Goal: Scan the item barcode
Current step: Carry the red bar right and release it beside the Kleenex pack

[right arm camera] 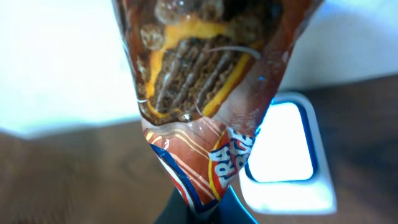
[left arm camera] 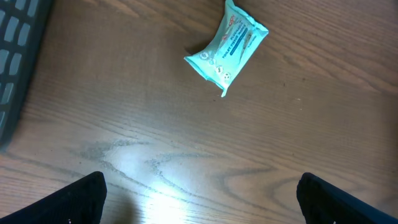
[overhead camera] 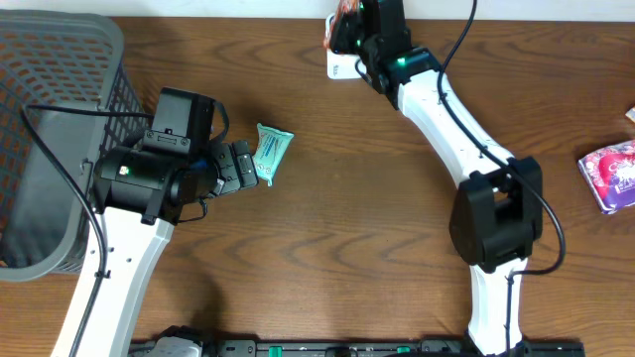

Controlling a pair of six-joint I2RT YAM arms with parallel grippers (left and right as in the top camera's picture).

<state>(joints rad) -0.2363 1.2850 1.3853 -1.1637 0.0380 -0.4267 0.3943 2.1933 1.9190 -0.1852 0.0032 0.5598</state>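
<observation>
Left gripper (overhead camera: pixel 248 165) hangs over the wooden table (overhead camera: pixel 377 248), jaws spread wide, holding nothing. A teal wipes packet (overhead camera: pixel 273 151) lies just beyond its fingertips. At the far edge, right gripper (overhead camera: pixel 349 35) is clamped on a brown biscuit packet (right arm camera: pixel 205 93), suspended above the white scanner (right arm camera: pixel 283 155).

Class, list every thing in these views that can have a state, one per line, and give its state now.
left claw: open, holding nothing
right claw: shut on the wafer snack packet
wafer snack packet: gripped, held over the scanner
scanner: on the table, window glowing white
teal packet: lying on the table, not gripped
pink packet: lying on the table, untouched
basket: standing upright
</observation>
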